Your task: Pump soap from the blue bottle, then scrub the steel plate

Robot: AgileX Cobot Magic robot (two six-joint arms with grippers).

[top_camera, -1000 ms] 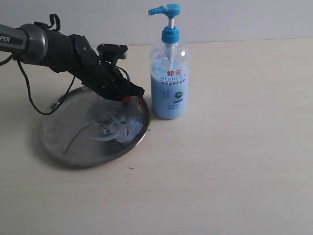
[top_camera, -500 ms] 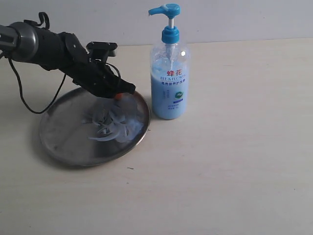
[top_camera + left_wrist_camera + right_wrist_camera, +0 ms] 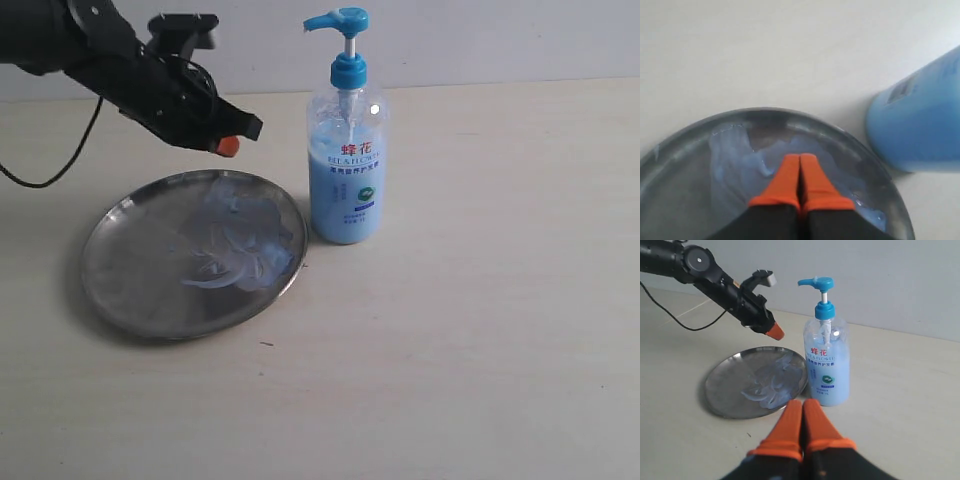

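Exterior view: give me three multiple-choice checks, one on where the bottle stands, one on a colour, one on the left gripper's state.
1. Where is the blue bottle?
A) on the steel plate
B) upright on the table, just right of the plate
C) lying left of the plate
2. What colour are the fingertips of the left gripper?
A) orange
B) green
C) white
3. The left gripper is:
A) open, pressed on the plate
B) shut on the bottle
C) shut, empty, in the air over the plate
Answers: 1 B, its base rests on the table beside the rim. 2 A, the left wrist view shows orange tips. 3 C, the fingers meet with nothing between them, clear of the plate.
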